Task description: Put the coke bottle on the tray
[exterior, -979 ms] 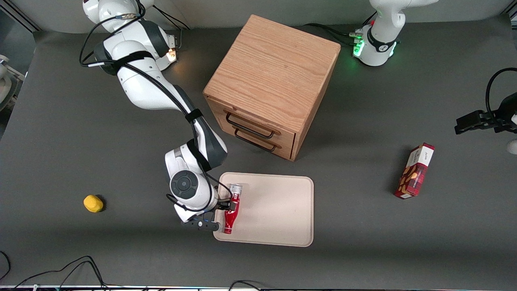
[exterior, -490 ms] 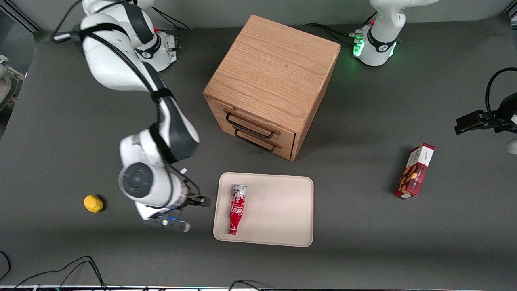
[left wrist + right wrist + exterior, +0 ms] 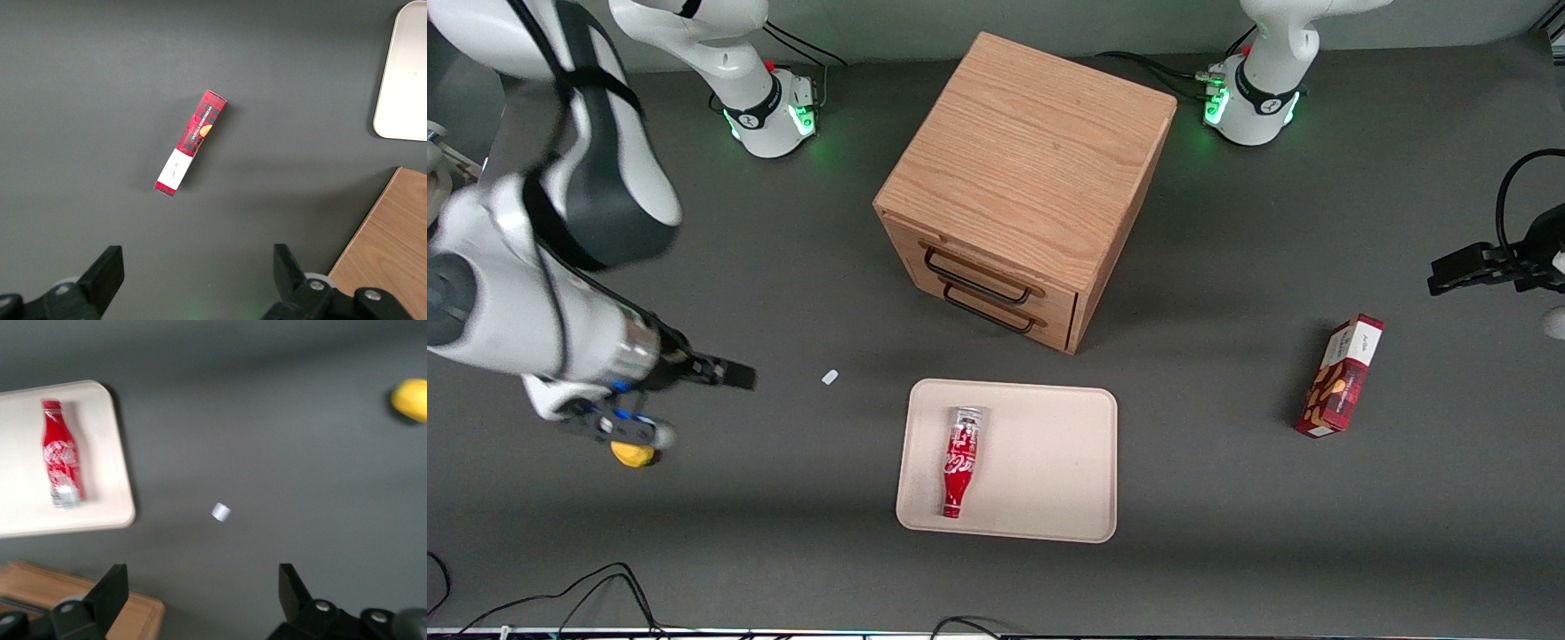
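Jaws of the right arm's black two-finger gripper stand wide apart and hold nothing — in the right wrist view the two dark fingers frame only bare tabletop. The gripper hangs above the dark grey matte table, toward the working arm's end, well apart from the tray. A small yellow rounded object lies just beside the gripper, nearer the front camera. A tiny white cylindrical scrap rests on the table between the gripper and the tray. The slim red contour bottle with white script logo lies on its side on the large flat beige rectangular tray, inside the tray's end toward the working arm — silvery base pointing at the drawers, red cap toward the front camera. The oak-coloured wooden drawer cabinet, with two dark wire handles, stands near the tray, its drawer fronts facing it. A red rectangular snack box lies toward the parked arm's end, with open table between it and the tray.
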Controlling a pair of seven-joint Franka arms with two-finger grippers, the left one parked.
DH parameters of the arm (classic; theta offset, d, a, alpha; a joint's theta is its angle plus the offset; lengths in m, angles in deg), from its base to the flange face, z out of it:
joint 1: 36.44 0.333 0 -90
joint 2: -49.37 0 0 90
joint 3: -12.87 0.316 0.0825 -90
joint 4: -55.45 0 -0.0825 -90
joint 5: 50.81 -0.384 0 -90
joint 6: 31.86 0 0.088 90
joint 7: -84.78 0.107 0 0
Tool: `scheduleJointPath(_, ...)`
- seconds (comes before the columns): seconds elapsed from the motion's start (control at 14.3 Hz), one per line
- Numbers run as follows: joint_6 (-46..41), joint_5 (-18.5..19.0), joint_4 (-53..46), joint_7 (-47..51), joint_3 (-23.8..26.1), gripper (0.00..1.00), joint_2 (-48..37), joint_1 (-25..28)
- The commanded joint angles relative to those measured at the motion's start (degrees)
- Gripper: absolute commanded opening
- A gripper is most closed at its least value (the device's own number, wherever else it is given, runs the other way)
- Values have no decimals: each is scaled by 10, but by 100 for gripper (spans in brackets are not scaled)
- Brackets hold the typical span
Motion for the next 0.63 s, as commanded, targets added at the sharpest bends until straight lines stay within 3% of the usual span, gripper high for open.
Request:
scheduleJointPath(0.0,-15,-12,143,-62,19,100,-155,-57)
scheduleJointPath(0.14,-57,-13,152,-100,4,100,-188,-56)
scheduleJointPath(0.35,-65,-12,157,-97,-76,100,-210,19)
scheduleJointPath(0.56,-66,-13,151,-93,-83,100,-210,23)
